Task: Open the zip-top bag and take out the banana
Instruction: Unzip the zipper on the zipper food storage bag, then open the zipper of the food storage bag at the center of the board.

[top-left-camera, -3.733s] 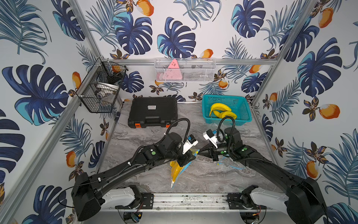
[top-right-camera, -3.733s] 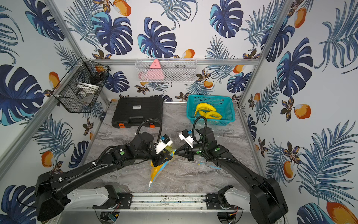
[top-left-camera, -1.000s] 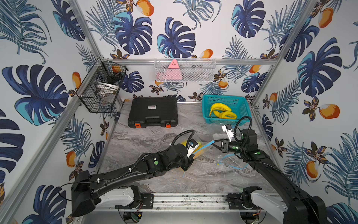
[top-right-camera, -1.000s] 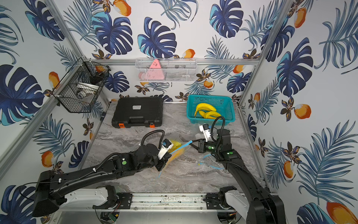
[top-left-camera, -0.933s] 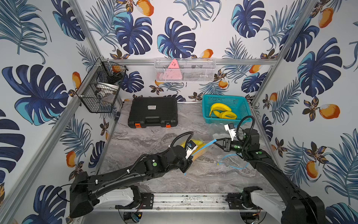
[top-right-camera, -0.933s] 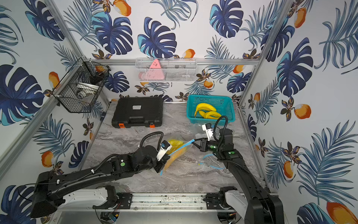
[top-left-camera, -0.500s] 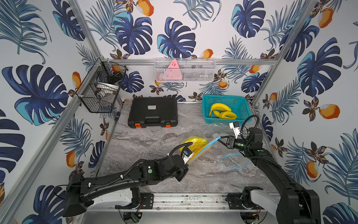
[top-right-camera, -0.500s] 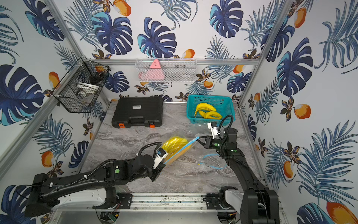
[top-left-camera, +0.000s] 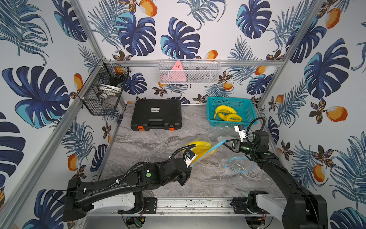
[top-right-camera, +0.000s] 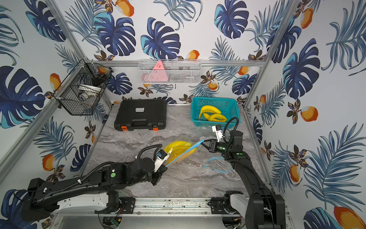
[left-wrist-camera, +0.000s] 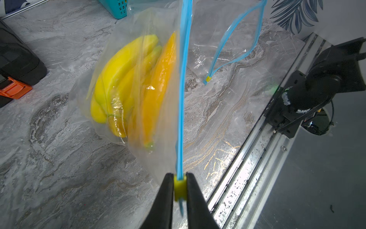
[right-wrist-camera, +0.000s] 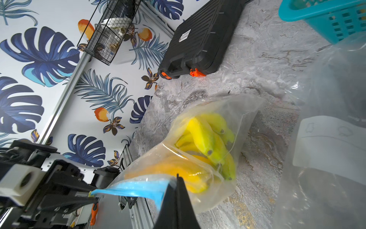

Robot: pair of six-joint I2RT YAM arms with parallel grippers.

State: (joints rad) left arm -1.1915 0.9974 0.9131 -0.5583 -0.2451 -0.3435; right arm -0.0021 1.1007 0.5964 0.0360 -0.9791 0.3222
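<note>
Clearly the bag (top-left-camera: 200,149) is the floppy sort: thin clear film that sags and wrinkles, slick to pinch, with all its weight in the bananas (left-wrist-camera: 118,75) lumped low inside. It hangs in front of the basket (top-left-camera: 229,98), on the robot's side of it, slung between the two arms by its blue zip strip (left-wrist-camera: 183,89), which is pulled taut. That stiffer strip and the yellow slider (left-wrist-camera: 180,188) look like the only firm places to take hold, and both are in use. The left fingers (left-wrist-camera: 166,198) sit nearly closed against either side of the slider, pinching it. The right fingers (right-wrist-camera: 178,202) are pressed fully together on the strip's other end, the one nearer the basket. The bananas look firm and curved, probably easy to grip across the middle once the mouth gapes, though the film may cling and drag along. The left wrist sees the strip edge-on, so I cannot tell whether its lips are parted or sealed. Whether the bag's bottom rests on the table (top-left-camera: 148,142) or hangs just clear is hard to judge. In both top views the left fingers are in sight at the end of their own arm, and a cloudy sheet of plastic (right-wrist-camera: 326,138) blots out the right wrist's view toward the basket.
</note>
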